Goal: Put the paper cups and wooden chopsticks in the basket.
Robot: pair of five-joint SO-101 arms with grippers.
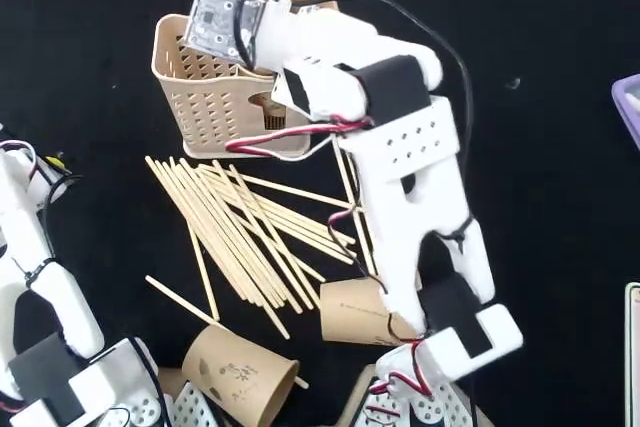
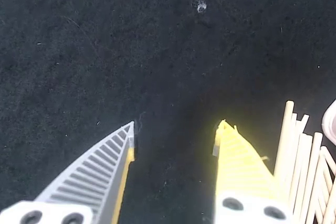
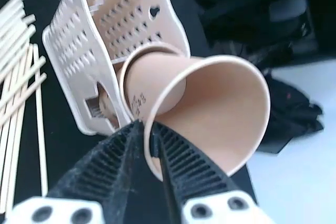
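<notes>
- Right gripper [image 3: 147,129]: black fingers [image 3: 184,156] with ribbed inner faces, on a white base.
- Paper cup [image 3: 210,114], its rim pinched between those fingers: plain tan kraft.
- Second cup [image 3: 152,85], just beyond the fingertips: same tan, with small dark print.
- Basket [image 3: 105,24], beyond the fingertips: beige, with rows of slot perforations and one heart-shaped cut-out.
- Left gripper [image 2: 176,125]: one ribbed grey finger with a yellow edge, the other ribbed yellow, on a white base.
- Chopsticks [image 2: 302,166], beside the yellow finger: pale cream wood, unpatterned.
- Table [image 2: 105,51], between the parted left fingers: black, faintly flecked.
- Loose cup [image 1: 240,375]: tan, with dark print.
- Arm [image 1: 400,147]: white shell, black blocks, red and black wires.
</notes>
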